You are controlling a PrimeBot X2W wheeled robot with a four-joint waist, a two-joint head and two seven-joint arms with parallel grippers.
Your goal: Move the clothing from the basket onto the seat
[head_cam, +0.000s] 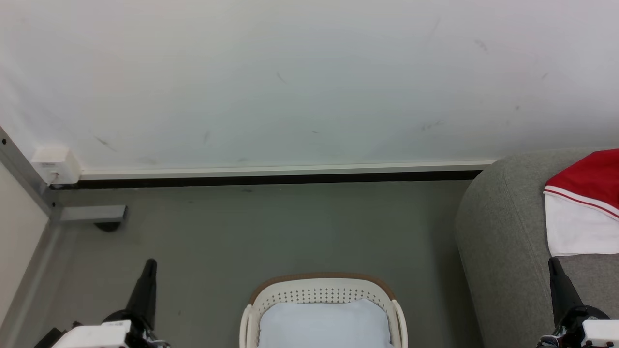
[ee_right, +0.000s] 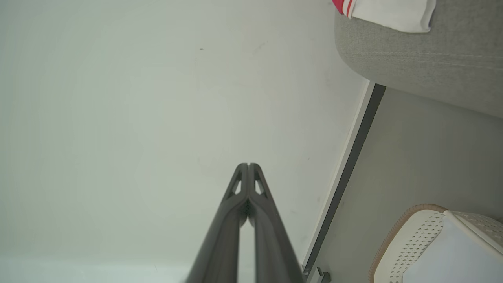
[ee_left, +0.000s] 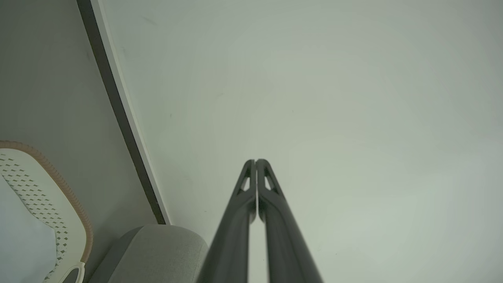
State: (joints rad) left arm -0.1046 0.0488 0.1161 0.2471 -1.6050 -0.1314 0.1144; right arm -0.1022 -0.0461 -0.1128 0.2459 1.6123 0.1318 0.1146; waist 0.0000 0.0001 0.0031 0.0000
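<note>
Left claw [ee_left: 256, 162]: fingers pressed together at the tips, nothing between them. In its wrist view it points at the bare white wall [head_cam: 290, 87]. In the head view it sits at the lower left, over the grey floor [head_cam: 290, 232].

Right claw [ee_right: 248, 165]: also clenched, tips meeting, nothing gripped. It too points at the wall. In the head view its dark finger rises at the lower right, in front of the sofa [head_cam: 503, 241] cushion.

We note the basket [head_cam: 321, 279] between the two claws, standing on the floor at the bottom centre, clear of both. Its brown rim band and perforated white wall are visible, and a pale bluish-white sheet [head_cam: 324, 324] lies inside.

The sofa stands to the right of the basket, its rounded end against the wall.

The clothing [head_cam: 585, 203] lies on the sofa at the right edge: red part farther from us, a thin red-and-white stripe, white part nearer. The white hem ends just above the right claw's tip in the head view; we cannot tell if they touch.

A white skirting strip [head_cam: 280, 170] with a dark gap under it runs along the wall's foot.
</note>
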